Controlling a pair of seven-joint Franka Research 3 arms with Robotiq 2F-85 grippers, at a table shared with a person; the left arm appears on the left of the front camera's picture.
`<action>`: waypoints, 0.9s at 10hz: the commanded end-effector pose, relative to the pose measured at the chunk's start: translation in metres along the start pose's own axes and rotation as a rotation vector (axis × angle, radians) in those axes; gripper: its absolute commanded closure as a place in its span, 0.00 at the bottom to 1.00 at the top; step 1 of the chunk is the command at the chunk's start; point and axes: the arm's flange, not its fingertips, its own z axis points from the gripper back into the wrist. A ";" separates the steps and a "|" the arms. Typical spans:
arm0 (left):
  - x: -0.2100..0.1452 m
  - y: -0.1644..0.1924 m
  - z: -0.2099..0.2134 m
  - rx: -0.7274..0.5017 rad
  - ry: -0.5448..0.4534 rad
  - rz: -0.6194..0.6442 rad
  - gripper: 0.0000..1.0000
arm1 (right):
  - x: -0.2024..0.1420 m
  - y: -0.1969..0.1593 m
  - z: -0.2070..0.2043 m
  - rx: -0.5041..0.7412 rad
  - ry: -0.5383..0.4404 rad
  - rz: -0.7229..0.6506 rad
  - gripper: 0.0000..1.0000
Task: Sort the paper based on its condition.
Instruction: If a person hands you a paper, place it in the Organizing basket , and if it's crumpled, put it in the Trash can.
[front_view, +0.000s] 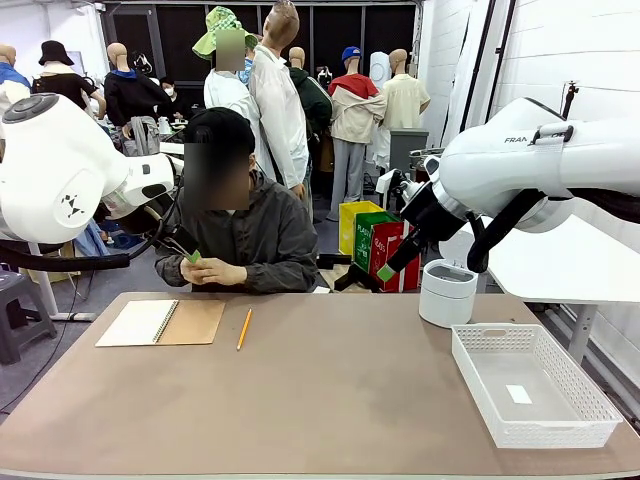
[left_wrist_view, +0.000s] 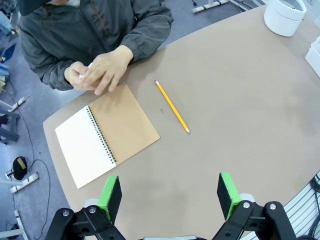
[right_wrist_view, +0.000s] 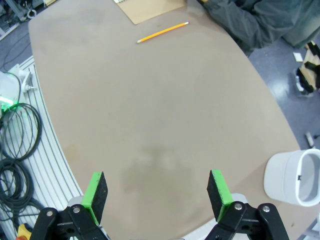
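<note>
While the person's hands (left_wrist_view: 102, 70) cup the paper (left_wrist_view: 81, 75) at the far edge of the tabletop (left_wrist_view: 240, 100), a white scrap showing, I hold my left gripper (left_wrist_view: 170, 192) and right gripper (right_wrist_view: 156, 192) wide open and empty, ready, I judge, to receive the sheet.

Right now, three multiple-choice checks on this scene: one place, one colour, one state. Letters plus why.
1. Where is the pencil? A) in the basket B) on the table beside the notebook C) on the notebook
2. Pads on the left hand are: A) red B) green C) blue
3. The right hand is: A) shut on the pencil B) shut on paper C) open, empty

1 B: it lies on bare table right of the notebook, apart from it.
2 B: both pads show green in the left wrist view.
3 C: its jaws stand wide apart, nothing between.
</note>
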 end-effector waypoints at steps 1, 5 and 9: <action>0.000 0.001 0.001 -0.002 0.005 0.003 0.00 | 0.000 0.000 0.000 -0.002 0.001 0.002 0.00; 0.000 0.001 0.001 -0.002 0.005 0.003 0.00 | 0.000 0.000 0.000 -0.002 0.001 0.002 0.00; 0.000 0.001 0.001 -0.002 0.005 0.003 0.00 | 0.000 0.000 0.000 -0.002 0.001 0.002 0.00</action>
